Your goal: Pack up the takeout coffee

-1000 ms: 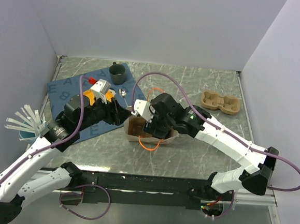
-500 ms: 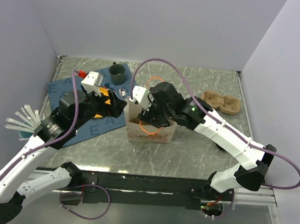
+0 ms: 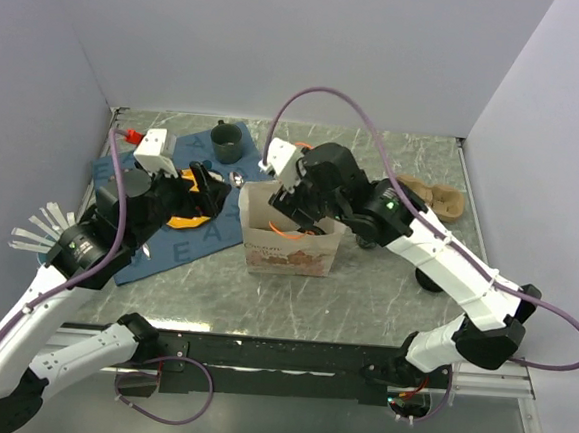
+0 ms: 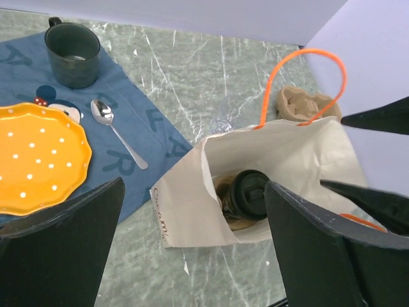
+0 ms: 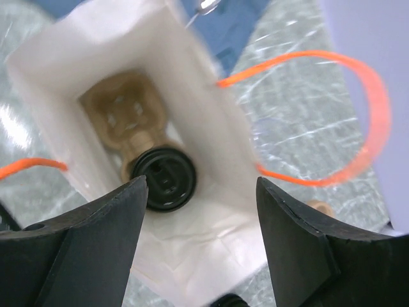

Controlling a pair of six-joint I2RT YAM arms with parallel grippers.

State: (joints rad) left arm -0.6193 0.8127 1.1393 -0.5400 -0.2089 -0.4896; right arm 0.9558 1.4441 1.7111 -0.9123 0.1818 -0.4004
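Observation:
A white paper bag with orange cord handles stands upright mid-table, mouth up. Inside it sits one takeout coffee, a dark cup with a round black lid, set in a brown pulp tray. My right gripper hovers open over the bag's mouth, its fingers spread either side of the opening and holding nothing. My left gripper is wide open and empty, left of the bag above the blue mat, looking at the bag from the side.
A second brown pulp tray lies at the back right, partly behind the right arm. On the blue mat are a dark green mug, a spoon and an orange dotted plate. White strips in a blue holder stand at the left edge.
The bag went from slumped low to standing upright. My left gripper opened wide and drew back left off the bag. My right gripper rose above the bag's mouth.

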